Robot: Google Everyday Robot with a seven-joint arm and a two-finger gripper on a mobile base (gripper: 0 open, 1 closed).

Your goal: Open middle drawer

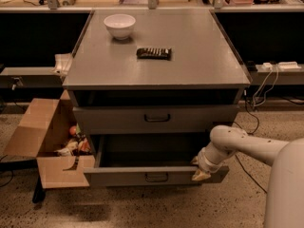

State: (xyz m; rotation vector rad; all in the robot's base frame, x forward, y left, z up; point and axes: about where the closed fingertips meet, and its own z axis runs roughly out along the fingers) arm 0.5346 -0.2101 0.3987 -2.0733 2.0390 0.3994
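Just left of the gripper (pixel 200 171), which sits at the right end of its front, we see the middle drawer (pixel 118 176) pulled out, though whether the gripper clasps anything we cannot tell.

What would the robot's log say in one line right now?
middle drawer: pulled out | gripper: at its front's right end | cabinet top: white bowl, dark packet
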